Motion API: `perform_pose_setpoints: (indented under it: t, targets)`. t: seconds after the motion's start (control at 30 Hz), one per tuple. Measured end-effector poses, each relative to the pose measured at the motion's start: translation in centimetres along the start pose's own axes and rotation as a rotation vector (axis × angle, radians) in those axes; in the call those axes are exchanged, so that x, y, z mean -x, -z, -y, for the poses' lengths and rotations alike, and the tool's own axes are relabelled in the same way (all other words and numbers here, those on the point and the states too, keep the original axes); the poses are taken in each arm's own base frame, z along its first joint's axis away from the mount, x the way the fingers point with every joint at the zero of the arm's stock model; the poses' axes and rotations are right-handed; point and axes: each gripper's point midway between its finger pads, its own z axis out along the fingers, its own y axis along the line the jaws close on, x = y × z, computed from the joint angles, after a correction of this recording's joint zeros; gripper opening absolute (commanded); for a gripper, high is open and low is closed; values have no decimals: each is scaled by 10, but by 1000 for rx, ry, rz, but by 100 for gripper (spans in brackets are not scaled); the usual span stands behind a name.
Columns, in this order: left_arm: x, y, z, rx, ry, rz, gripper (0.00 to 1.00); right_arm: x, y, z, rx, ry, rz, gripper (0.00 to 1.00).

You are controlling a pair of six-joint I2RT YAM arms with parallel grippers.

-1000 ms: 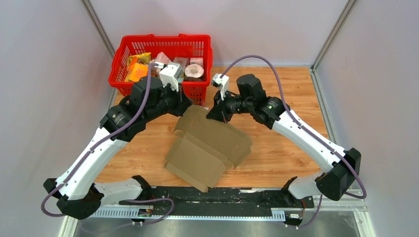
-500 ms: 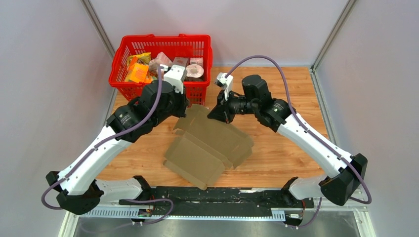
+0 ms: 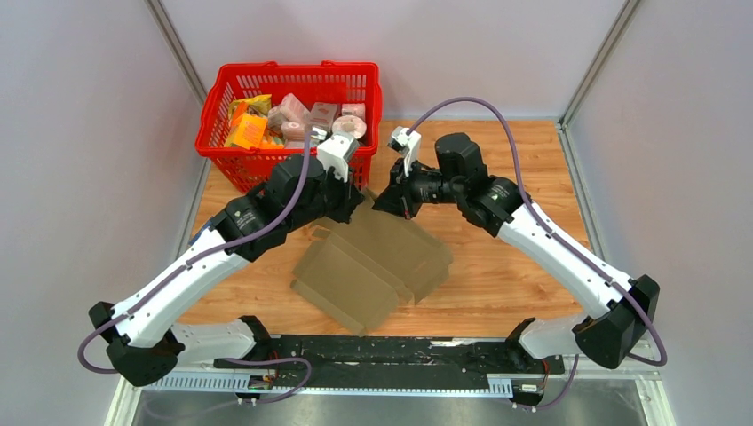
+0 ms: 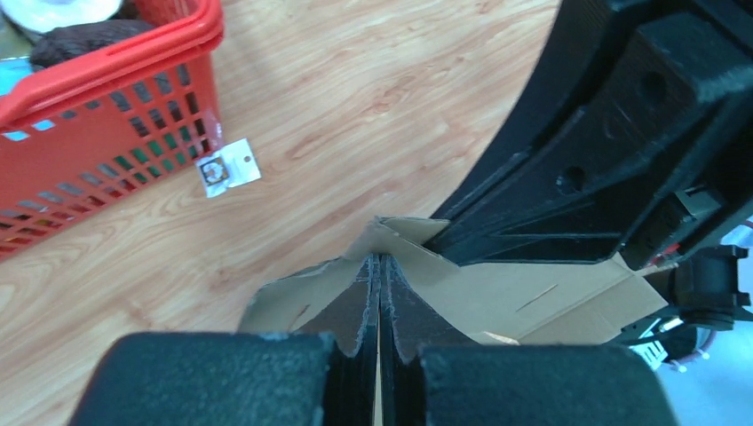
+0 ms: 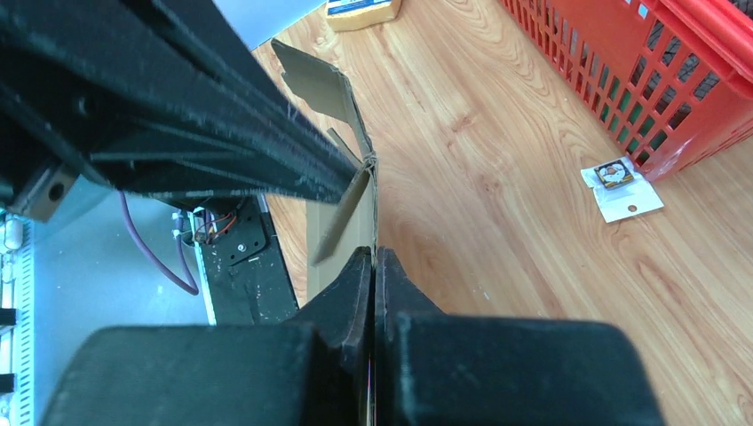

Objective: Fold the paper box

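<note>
In the upper left of the top view, a red basket (image 3: 293,69) full of groceries sits on the wooden counter (image 3: 524,151). The left arm (image 3: 195,266) reaches from the lower left corner to the middle of the frame. The left jaws are squeezed together on the far edge of the paper box (image 3: 373,266), just in front of the basket. In the left wrist view the brown card sticks out between the two black fingers (image 4: 355,311) at the bottom middle, with no gap showing. A small white tag (image 4: 228,166) lies on the wood just beside the basket, at the left of that view. The paper box is in the middle of the top view, between the two arms. Its near part hangs down at a slant. Its far edge is up in both sets of jaws. The right jaws are just to the right of the left ones, very near them. They are pinched tight on the same far edge too. The right arm (image 3: 550,248) stretches down to the lower right corner.
</note>
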Motion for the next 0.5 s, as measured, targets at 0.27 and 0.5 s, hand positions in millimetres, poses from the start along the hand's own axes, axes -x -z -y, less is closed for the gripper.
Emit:
perform_pose_setpoints:
  t: [0.27, 0.5]
  targets:
    - [-12, -11, 11, -61, 29, -5, 1, 0, 0, 4, 1, -49, 1, 0]
    - [-9, -3, 5, -38, -2, 14, 25, 5, 13, 9, 15, -68, 42, 0]
